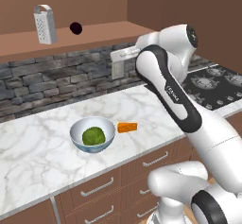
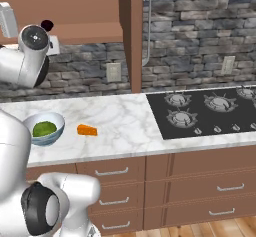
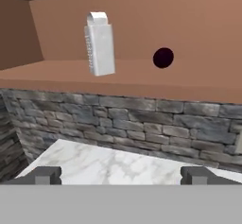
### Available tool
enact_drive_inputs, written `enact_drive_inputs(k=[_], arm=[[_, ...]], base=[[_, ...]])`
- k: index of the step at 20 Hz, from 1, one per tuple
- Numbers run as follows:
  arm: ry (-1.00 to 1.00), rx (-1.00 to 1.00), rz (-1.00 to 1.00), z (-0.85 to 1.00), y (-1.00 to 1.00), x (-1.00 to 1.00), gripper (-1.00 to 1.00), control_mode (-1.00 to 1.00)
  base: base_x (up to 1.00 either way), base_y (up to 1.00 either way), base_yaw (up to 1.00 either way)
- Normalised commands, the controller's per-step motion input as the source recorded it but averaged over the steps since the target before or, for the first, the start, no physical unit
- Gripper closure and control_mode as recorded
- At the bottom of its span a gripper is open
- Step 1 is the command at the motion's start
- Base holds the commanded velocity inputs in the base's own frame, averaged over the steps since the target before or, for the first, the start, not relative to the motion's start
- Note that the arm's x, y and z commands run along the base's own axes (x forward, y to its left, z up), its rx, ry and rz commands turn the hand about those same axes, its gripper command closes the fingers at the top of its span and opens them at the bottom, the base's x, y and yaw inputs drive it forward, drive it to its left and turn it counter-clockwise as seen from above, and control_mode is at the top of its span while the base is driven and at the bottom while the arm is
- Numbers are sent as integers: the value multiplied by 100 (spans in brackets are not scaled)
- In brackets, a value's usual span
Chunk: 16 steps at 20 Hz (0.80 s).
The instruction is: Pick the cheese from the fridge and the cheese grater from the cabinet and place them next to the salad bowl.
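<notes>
The silvery cheese grater [image 3: 99, 44] stands upright on the brown cabinet's shelf ledge [image 3: 142, 79], ahead of and above my gripper [image 3: 121, 176]. The gripper is open, its two fingertips [image 3: 47, 175] wide apart with nothing between them and well short of the grater. From the left base view the grater [image 1: 45, 24] is at the upper left on the cabinet ledge [image 1: 101, 35]. On the marble counter the orange cheese [image 1: 127, 127] lies just right of the salad bowl [image 1: 92, 134], close to its rim. Cheese [image 2: 87, 130] and bowl [image 2: 45, 129] also appear from the right. The fridge is out of view.
A small dark ball [image 3: 163, 57] sits on the ledge right of the grater. A stone backsplash [image 1: 56, 83] runs under the shelf. A black cooktop [image 2: 210, 108] lies to the right, past a vertical wooden panel [image 2: 131, 36]. Drawers [image 2: 115, 173] line the counter front.
</notes>
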Motion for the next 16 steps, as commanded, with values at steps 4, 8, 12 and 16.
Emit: enact_drive_inputs(k=[4, 8, 12, 16], arm=[[2, -1, 0, 1, 0, 5, -100, -100], [1, 0, 0, 11, 0, 19, -100, -100], [5, 0, 0, 11, 1, 35, -100, -100], [5, 0, 0, 17, 0, 33, -100, -100]], base=[[0, 0, 0], [0, 0, 0], [0, 0, 0], [0, 0, 0]])
